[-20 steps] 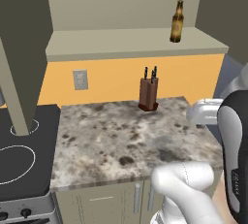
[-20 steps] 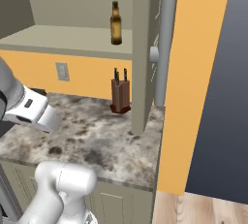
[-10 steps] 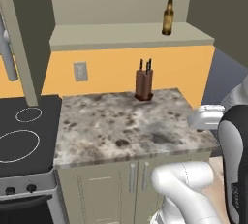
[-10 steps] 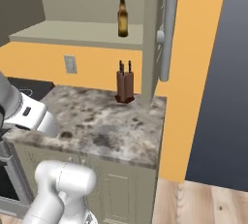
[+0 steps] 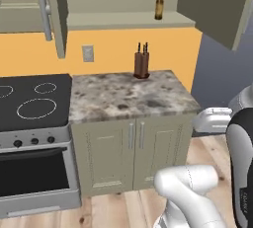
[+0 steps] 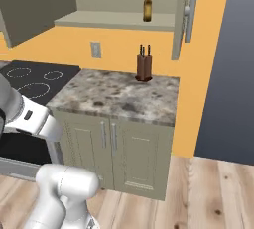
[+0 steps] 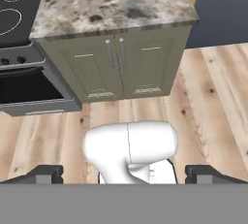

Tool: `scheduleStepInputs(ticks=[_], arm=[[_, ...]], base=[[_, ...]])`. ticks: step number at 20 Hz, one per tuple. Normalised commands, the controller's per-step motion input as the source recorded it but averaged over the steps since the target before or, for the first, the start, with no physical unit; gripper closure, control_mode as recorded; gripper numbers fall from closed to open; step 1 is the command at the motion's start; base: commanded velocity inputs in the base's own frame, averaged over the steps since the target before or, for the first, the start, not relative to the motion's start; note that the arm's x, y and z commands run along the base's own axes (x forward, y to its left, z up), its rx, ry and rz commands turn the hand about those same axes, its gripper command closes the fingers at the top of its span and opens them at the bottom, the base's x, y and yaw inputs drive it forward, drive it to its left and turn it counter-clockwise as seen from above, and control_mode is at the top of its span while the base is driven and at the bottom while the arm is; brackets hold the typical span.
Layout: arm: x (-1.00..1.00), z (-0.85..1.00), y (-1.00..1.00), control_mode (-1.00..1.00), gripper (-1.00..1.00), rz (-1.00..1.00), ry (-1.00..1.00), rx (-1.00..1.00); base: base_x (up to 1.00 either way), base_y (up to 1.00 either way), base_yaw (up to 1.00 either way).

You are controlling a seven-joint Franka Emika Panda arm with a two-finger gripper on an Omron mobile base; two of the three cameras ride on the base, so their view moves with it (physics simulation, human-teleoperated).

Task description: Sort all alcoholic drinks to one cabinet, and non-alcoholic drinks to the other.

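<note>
Standing back from the bench (image 5: 128,98), the robot carries nothing: its hand (image 7: 123,173) is spread wide and empty, pointing down at the wooden floor (image 7: 213,87) before the lower cabinet doors (image 7: 116,65). Item placed: one brown beer bottle (image 5: 159,5), upright on the shelf (image 5: 123,20) of the open upper cabinet, well above the knife block (image 5: 142,63) on the bench. Step judged: between items, with one alcoholic drink shelved. Next move calls for finding another bottle and bringing the open hand to it.
</note>
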Motion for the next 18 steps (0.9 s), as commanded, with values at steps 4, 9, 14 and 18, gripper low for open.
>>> scheduleStepInputs(ticks=[4, 9, 14, 18], arm=[[0.0, 0.0, 0.0, 1.0, -1.0, 0.0, 0.0, 0.0], [0.0, 0.0, 0.0, 1.0, -1.0, 0.0, 0.0, 0.0], [0.0, 0.0, 0.0, 1.0, -1.0, 0.0, 0.0, 0.0], [0.0, 0.0, 0.0, 1.0, -1.0, 0.0, 0.0, 0.0]], base=[[-0.85, 0.97, 0.0], [-0.26, 1.0, 0.0], [0.0, 1.0, -0.01], [0.0, 1.0, -0.06]])
